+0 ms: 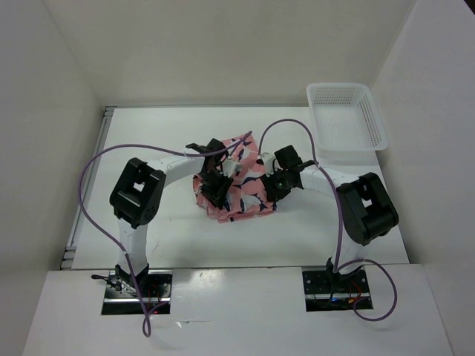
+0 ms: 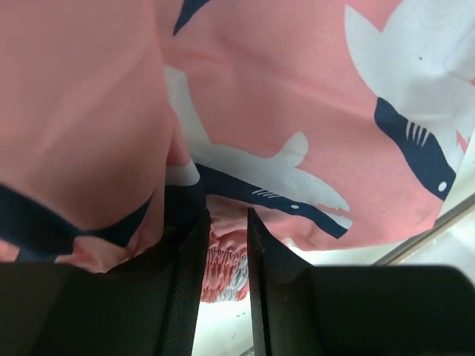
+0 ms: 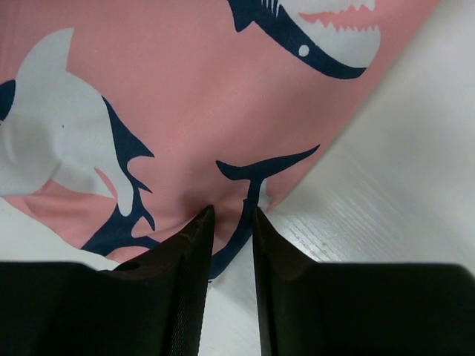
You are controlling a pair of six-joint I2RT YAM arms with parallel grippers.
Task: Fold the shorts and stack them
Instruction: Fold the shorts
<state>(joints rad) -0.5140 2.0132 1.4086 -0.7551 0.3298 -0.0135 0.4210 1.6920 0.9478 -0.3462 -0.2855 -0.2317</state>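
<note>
The salmon-pink shorts (image 1: 243, 200) with navy-and-white shapes lie bunched in a heap at the table's middle. My left gripper (image 1: 216, 187) sits on the heap's left side. In the left wrist view its narrow gap (image 2: 226, 221) holds gathered waistband fabric (image 2: 223, 267), and pink cloth (image 2: 297, 96) fills much of the view. My right gripper (image 1: 269, 185) is on the heap's right side. In the right wrist view it (image 3: 232, 216) pinches the edge of the shorts (image 3: 185, 111) just above the white table.
A white mesh basket (image 1: 343, 122) stands at the back right corner. White walls enclose the table (image 1: 171, 230) on the left, back and right. Purple cables arc over both arms.
</note>
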